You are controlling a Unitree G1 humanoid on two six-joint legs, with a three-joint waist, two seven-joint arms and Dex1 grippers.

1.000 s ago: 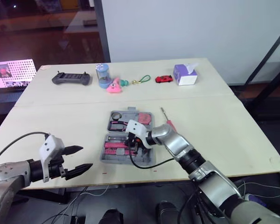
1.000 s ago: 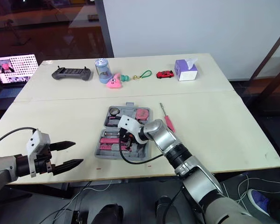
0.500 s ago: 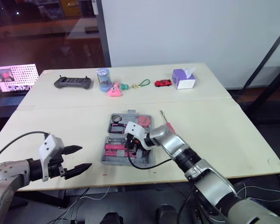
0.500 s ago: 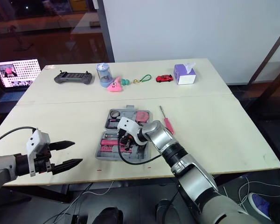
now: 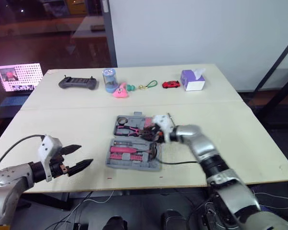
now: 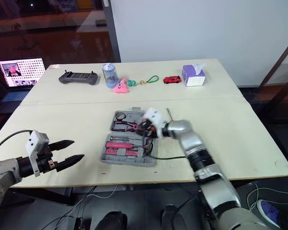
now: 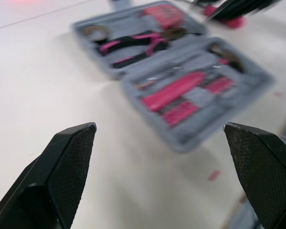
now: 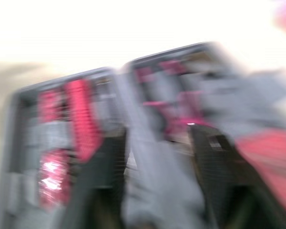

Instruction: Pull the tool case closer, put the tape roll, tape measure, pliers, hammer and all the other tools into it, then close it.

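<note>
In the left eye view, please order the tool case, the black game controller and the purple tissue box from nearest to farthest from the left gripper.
1. Tool case, open, just to the right of the left gripper.
2. Black game controller, far edge, left side.
3. Purple tissue box, far edge, right side.
</note>
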